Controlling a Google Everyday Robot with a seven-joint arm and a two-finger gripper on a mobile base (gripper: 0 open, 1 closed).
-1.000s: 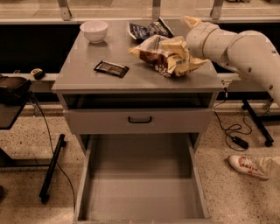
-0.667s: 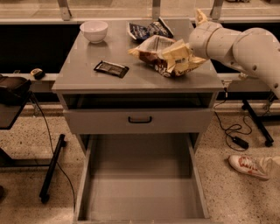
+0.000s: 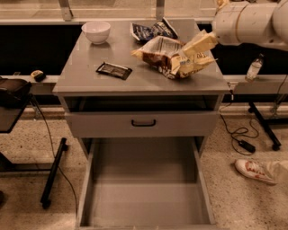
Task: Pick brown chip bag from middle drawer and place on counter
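Observation:
The brown chip bag [image 3: 175, 56] lies on the counter [image 3: 90, 72] at its right side, crumpled. My gripper [image 3: 221, 3] is at the top right edge of the view, above and right of the bag, its cream fingers spread open at the end of the white arm [image 3: 252, 22]. The middle drawer [image 3: 144, 202] is pulled out at the bottom, and its grey floor is bare.
A white bowl [image 3: 96, 31], a dark blue bag [image 3: 150, 30] and a small flat dark wrapper [image 3: 114, 70] lie on the counter. A shut drawer front with a black handle [image 3: 144, 122] sits above the open drawer. A black stand [image 3: 13, 99] is left; a bottle [image 3: 254, 68], cables and a shoe [image 3: 254, 170] are right.
The arm has risen and drawn back to the upper right, away from the bag. The bag stays on the counter in the same spot.

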